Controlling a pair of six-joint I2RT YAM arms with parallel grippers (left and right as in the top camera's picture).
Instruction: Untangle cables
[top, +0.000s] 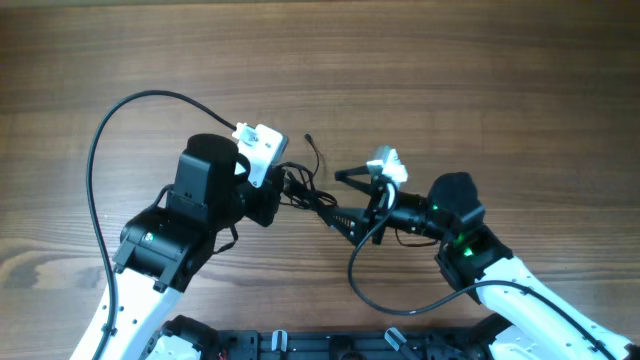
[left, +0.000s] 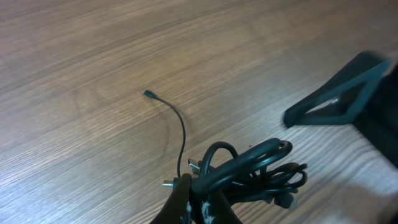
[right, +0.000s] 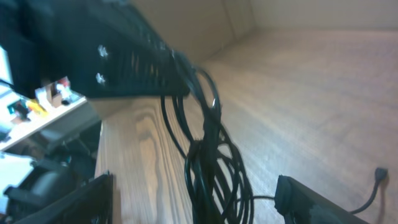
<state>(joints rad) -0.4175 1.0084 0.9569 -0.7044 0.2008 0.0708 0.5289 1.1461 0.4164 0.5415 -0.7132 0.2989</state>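
Left gripper (left: 193, 203) clamped on cables (left: 255, 167); right gripper (right: 196, 193) apart, straddling bundle. We judge knot intact, apparently one strand trailing on bench (left: 87, 68); untangling mostly left.

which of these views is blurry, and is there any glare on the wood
Overhead: sharp and evenly lit, no glare on the brown wooden table. Left wrist: wood grain and the knotted bundle of thin black cables are crisp; the dark shape at the right edge is out of focus. Right wrist: soft throughout, cables smeared, far table washed pale.
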